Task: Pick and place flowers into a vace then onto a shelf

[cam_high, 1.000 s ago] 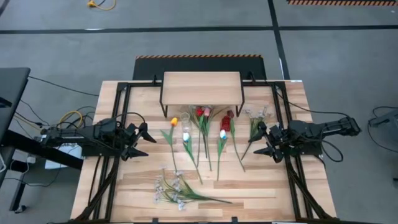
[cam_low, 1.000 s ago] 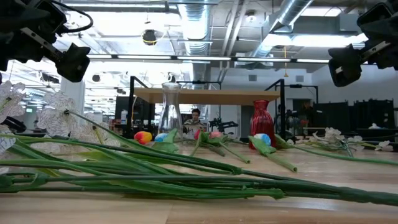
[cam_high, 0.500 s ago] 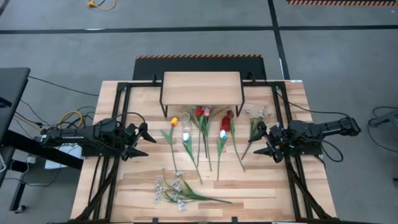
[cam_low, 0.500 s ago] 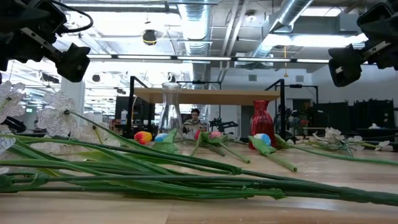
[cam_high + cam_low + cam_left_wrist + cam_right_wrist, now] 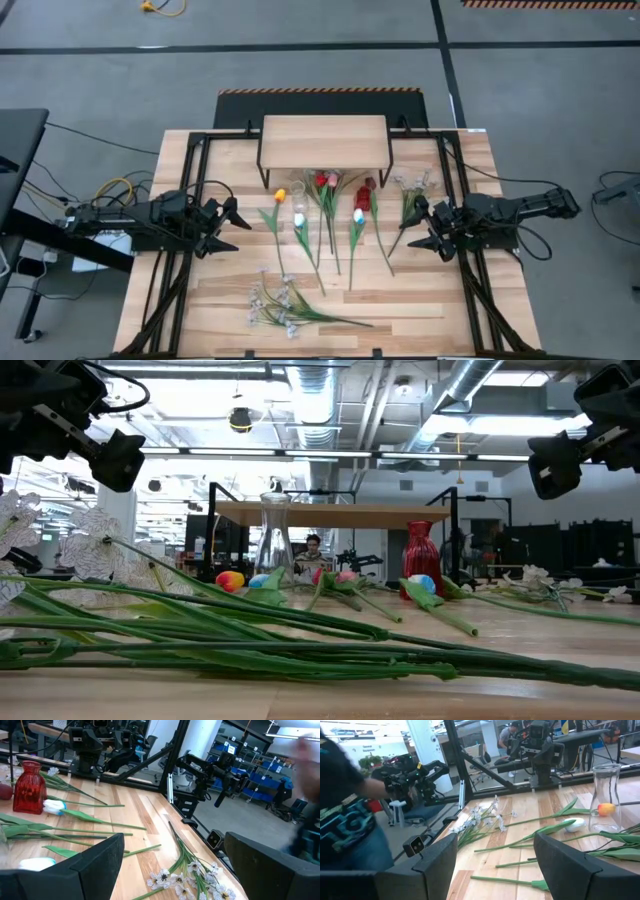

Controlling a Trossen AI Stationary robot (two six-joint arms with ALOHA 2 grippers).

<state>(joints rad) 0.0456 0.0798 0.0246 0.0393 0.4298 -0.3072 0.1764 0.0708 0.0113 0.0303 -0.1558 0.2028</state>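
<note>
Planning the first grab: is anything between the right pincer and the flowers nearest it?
Nothing visible. The right pincer, open and empty above the table, has the white blossom spray right beside it, bare table around. The red vase stands farther in among the tulips.

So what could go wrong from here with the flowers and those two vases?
The tulips lie close together with stems crossing, so a grab may lift several. The clear vase and red vase stand among them and could tip. Both open grippers, left and right, hold nothing yet.
</note>
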